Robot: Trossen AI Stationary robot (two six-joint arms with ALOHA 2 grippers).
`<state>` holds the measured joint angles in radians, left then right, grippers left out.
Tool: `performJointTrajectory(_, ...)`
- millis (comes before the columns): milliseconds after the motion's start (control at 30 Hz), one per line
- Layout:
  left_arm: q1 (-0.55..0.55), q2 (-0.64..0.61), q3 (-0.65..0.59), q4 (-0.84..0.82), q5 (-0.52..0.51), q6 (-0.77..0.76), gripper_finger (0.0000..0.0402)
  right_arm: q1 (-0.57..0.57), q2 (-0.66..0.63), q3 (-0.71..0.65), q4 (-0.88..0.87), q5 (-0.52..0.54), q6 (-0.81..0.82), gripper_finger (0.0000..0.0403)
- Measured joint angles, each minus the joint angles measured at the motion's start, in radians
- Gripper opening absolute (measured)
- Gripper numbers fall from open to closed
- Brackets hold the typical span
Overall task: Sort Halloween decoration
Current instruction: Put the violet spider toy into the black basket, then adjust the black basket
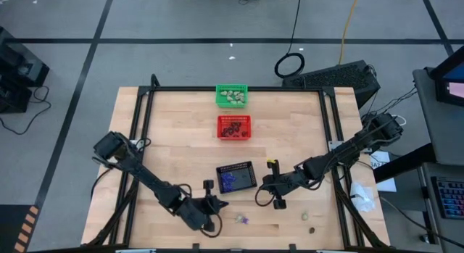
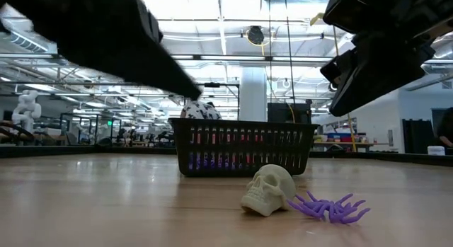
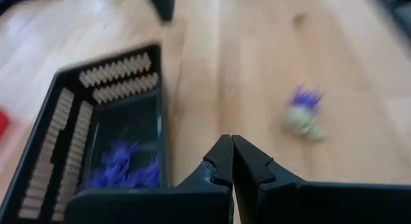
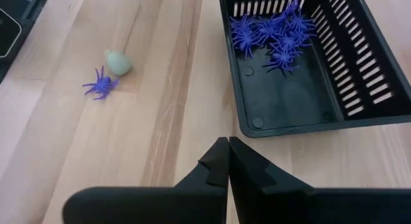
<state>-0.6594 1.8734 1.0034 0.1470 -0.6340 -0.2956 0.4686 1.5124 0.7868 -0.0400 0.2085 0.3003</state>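
Observation:
A pale cream skull (image 2: pixel 267 190) and a purple spider (image 2: pixel 329 207) lie side by side on the bare wood, near the table's near edge (image 1: pixel 241 219). The right wrist view shows both, the skull (image 4: pixel 117 62) and the spider (image 4: pixel 99 86). The black basket (image 1: pixel 235 177) holds several purple spiders (image 4: pixel 270 31). Two more trinkets, one cream (image 1: pixel 304 217) and one dark (image 1: pixel 312 228), lie toward the near right corner. My left gripper (image 3: pixel 231 144) is shut and hovers left of the skull, beside the basket's near corner. My right gripper (image 4: pixel 228 147) is shut, just right of the basket.
The red basket (image 1: pixel 234 127) with dark pieces sits mid-table. The green basket (image 1: pixel 232 96) with cream pieces stands at the far edge. Black rails (image 1: pixel 141 130) run along the table's sides. Open wood lies to the left of the baskets and along the near edge.

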Motion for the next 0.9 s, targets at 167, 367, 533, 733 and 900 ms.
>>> performJointTrajectory(167,0.004,0.048,0.05,-0.149,-0.068,-0.065,0.0,0.0,0.0,0.0,-0.004,0.0,0.001,0.0)
performJointTrajectory(367,0.003,0.04,0.052,-0.167,-0.133,-0.069,0.0,0.0,0.0,0.0,-0.009,0.0,0.005,0.0)
performJointTrajectory(533,0.005,0.039,0.052,-0.279,-0.133,-0.145,0.0,0.0,0.0,0.0,-0.011,0.0,0.013,0.0)
performJointTrajectory(733,0.005,0.031,0.051,-0.356,-0.133,-0.196,0.0,0.0,0.0,0.0,-0.011,0.004,0.013,0.0)
performJointTrajectory(900,0.005,-0.007,0.051,-0.339,-0.134,-0.196,0.0,0.0,0.0,0.0,-0.011,0.004,0.011,0.0)
